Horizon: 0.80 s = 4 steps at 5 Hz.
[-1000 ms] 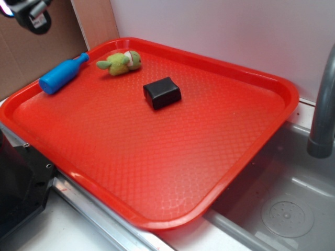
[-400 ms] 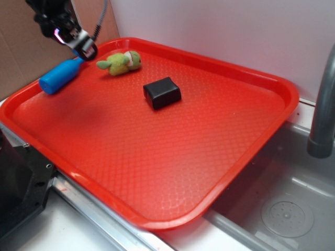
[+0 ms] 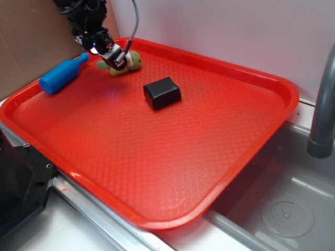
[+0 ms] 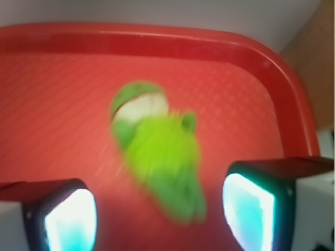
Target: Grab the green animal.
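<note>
Wrist view shows the hand (image 4: pixel 159 209) spread wide, one pad (image 4: pixel 70 219) at the lower left of the frame and the other at the lower right, with nothing held between them. The green animal (image 4: pixel 157 157) lies on the red tray (image 4: pixel 293 89) directly ahead of the hand and between the lines of the two pads, its darker head with the white patch pointing away from the hand. The picture is blurred, so fine detail of the toy cannot be read.

Exterior view places the hand (image 3: pixel 112 55) over the far left corner of the tray (image 3: pixel 157 157), directly above or at the green animal (image 3: pixel 125 63); whether the pads touch it cannot be told. A blue bottle (image 3: pixel 62 74) lies just to one side of the hand, and a black block (image 3: pixel 162 92) lies near on the other side, apart from the toy.

Step in hand: final approach, with alignment apparently done and the grasp not yet made. The next move calls for lowering until the pads straddle the body of the toy, then closing. The plush is likely to compress, so a full close is advisable. Keep clear of the bottle during descent.
</note>
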Available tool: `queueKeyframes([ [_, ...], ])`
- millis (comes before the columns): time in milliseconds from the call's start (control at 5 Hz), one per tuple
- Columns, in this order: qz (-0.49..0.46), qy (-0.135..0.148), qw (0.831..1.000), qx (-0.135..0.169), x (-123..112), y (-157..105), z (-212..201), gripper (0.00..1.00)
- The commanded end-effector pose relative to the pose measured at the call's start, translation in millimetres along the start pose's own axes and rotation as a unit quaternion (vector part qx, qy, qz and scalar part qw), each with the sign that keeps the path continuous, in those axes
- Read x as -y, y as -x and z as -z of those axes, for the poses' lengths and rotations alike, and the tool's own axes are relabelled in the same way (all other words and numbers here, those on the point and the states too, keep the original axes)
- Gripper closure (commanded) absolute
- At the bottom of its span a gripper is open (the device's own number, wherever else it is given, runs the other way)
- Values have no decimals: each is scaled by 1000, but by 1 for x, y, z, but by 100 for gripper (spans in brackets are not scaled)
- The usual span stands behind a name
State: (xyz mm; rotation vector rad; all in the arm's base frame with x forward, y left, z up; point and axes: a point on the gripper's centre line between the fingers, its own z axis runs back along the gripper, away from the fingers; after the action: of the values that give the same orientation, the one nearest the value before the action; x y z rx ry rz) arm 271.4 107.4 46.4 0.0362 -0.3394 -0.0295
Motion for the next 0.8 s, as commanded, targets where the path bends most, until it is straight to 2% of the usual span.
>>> queueKeyframes([
  [0,24,-15,1000,0,-3,-29,21,88],
  [200,20,-5,1000,-11,-2,-26,20,100],
  [400,-4,-29,999,-46,1,-23,1,100],
  [600,-86,-81,988,-100,16,-14,-45,100],
])
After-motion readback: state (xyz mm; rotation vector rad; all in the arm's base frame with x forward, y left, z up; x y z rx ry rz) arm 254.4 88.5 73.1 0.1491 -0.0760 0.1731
